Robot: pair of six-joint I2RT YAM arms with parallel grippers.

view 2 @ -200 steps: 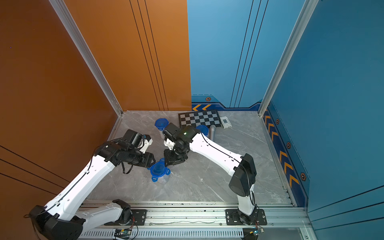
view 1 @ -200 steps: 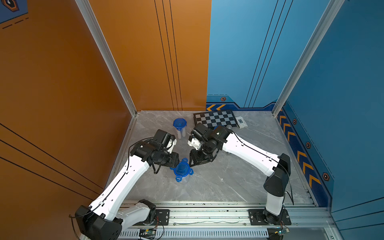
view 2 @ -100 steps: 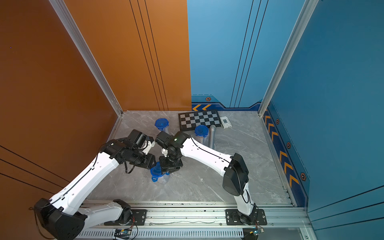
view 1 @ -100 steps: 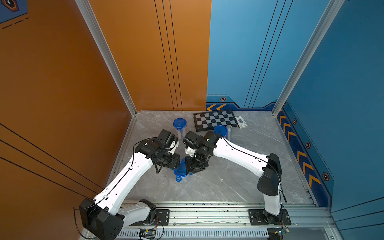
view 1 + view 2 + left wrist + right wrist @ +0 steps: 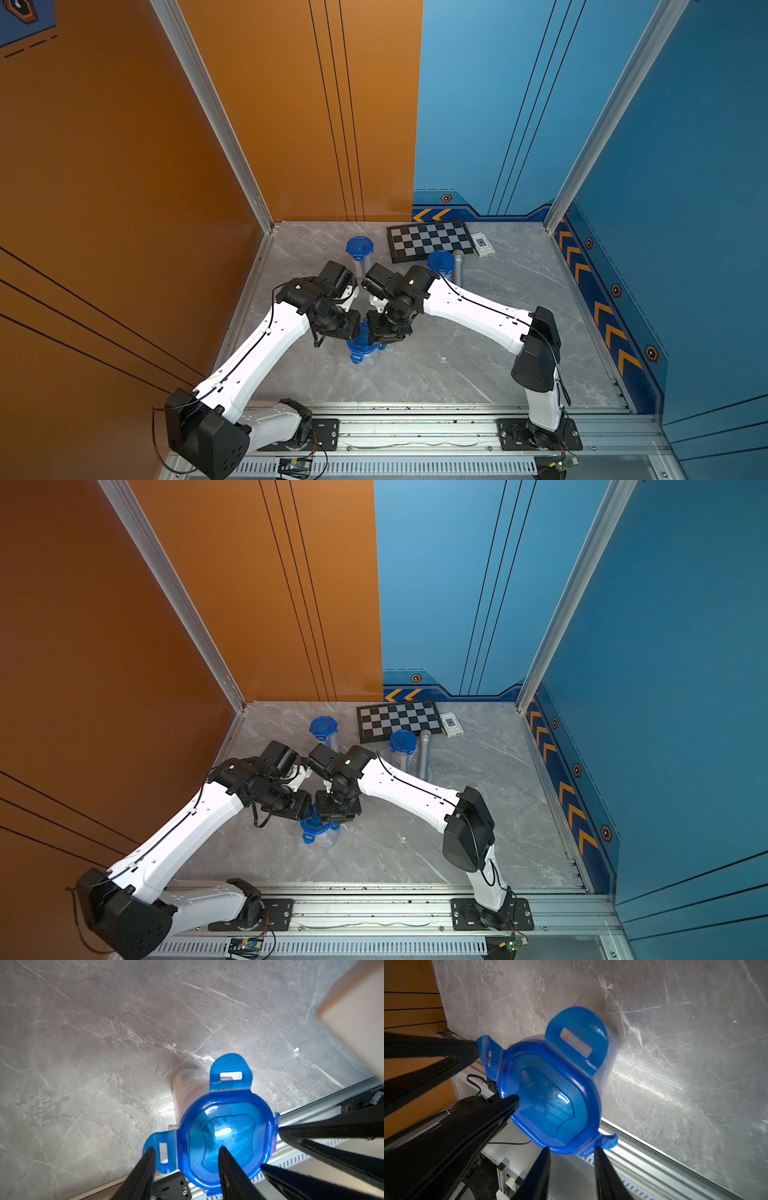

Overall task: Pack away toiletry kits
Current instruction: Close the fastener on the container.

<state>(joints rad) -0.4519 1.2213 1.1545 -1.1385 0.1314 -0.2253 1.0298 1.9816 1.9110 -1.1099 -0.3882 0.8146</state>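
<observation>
A tall clear cup (image 5: 365, 359) with a blue four-tab lid (image 5: 226, 1132) stands at the front middle of the table, seen in both top views (image 5: 318, 833). What is inside it is blurred. My left gripper (image 5: 186, 1150) is open over the lid: one finger is on the lid top, the other outside a raised tab (image 5: 163, 1152). My right gripper (image 5: 572, 1148) is open too, its fingertips at the lid's rim beside a small tab (image 5: 609, 1140). A further tab (image 5: 577, 1041) sticks up. Both grippers meet above the cup (image 5: 368, 330).
Two more lidded cups stand behind, one at the back left (image 5: 359, 248) and one (image 5: 440, 262) by the chessboard (image 5: 430, 241). A silver microphone (image 5: 458, 268) and a small card (image 5: 482, 244) lie near it. The metal rail (image 5: 415, 428) runs along the front.
The right arm has swung left and forward onto the front cup, uncovering the cup by the chessboard. The left gripper has closed in from the other side. Both jaws have narrowed a little.
</observation>
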